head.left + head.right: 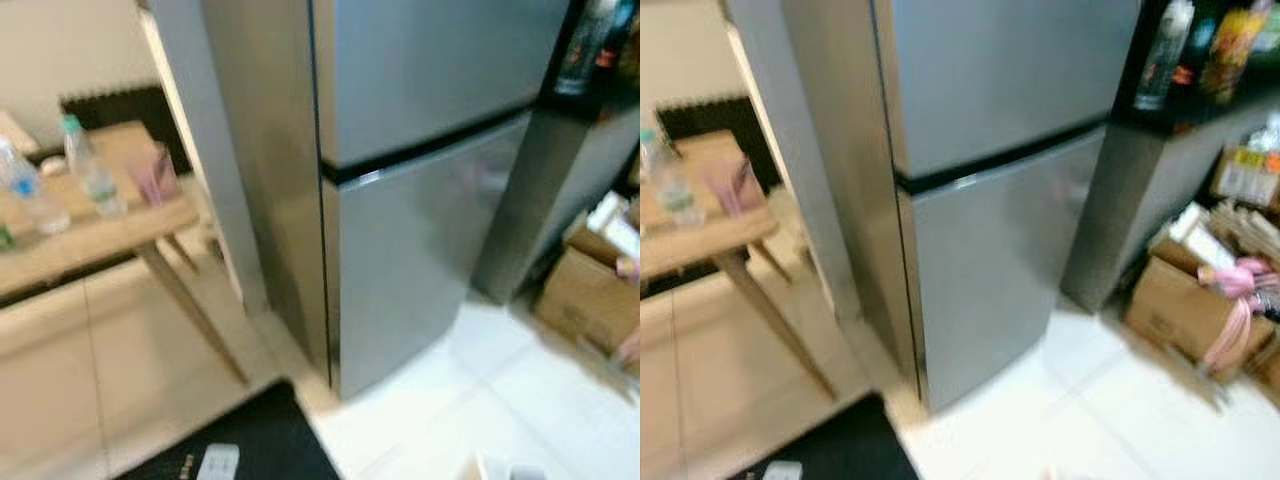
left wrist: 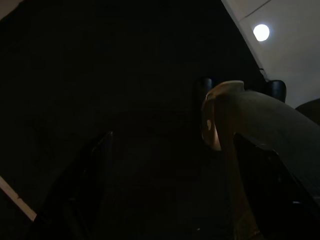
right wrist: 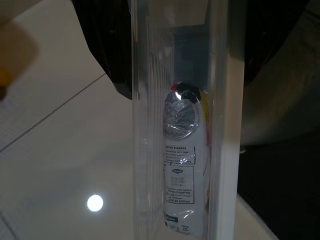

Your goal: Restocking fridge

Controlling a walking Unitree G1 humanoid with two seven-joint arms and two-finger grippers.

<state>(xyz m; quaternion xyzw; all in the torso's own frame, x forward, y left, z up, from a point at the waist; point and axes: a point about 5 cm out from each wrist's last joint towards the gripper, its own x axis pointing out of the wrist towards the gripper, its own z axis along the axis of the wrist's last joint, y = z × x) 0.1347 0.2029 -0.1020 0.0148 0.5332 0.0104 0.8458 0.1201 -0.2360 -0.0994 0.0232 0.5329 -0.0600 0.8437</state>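
White floor tiles meet a closed silver fridge.

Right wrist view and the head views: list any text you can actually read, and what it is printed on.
None can be read.
Clear bin held in the right end effector: white package with printed label blocks, too small and blurred.
Bottles on the shelf: coloured labels, blurred.
Cardboard box: dark print, illegible.
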